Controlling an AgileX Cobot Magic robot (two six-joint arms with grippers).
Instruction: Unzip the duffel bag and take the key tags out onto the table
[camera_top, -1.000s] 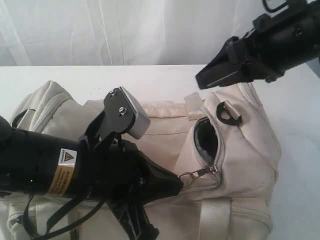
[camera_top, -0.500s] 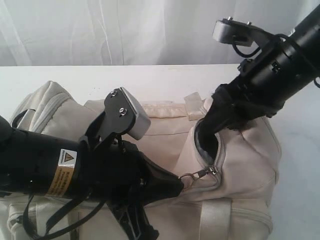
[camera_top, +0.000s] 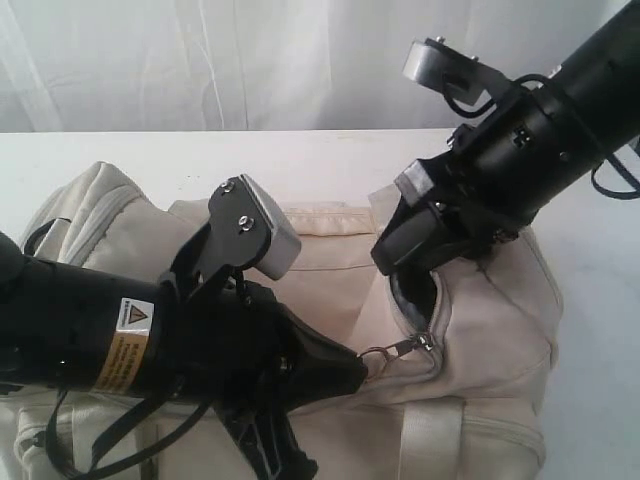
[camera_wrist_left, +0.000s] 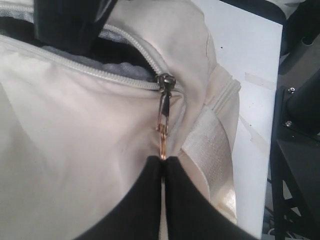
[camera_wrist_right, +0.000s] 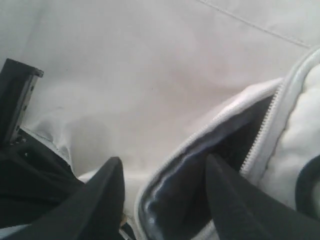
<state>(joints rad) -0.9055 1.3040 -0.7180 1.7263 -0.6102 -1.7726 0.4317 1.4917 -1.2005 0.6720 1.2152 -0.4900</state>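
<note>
The only way into the bag (camera_top: 490, 330) is a short dark gap (camera_top: 412, 292) where the zip stands drawn back. The right gripper (camera_top: 398, 250) fills the mouth of that gap, jaws apart: one finger (camera_wrist_right: 227, 200) is over the dark lining, the other is on the cloth outside, and the rim runs between them. The gap ends at the zip pull (camera_wrist_left: 163, 112), where the left gripper (camera_wrist_left: 162, 161) is pinched tight on it and bars that end. The left arm (camera_top: 120, 340) lies across the near half of the bag. The table (camera_top: 260, 160) behind the bag and along its right side is open to pass
</note>
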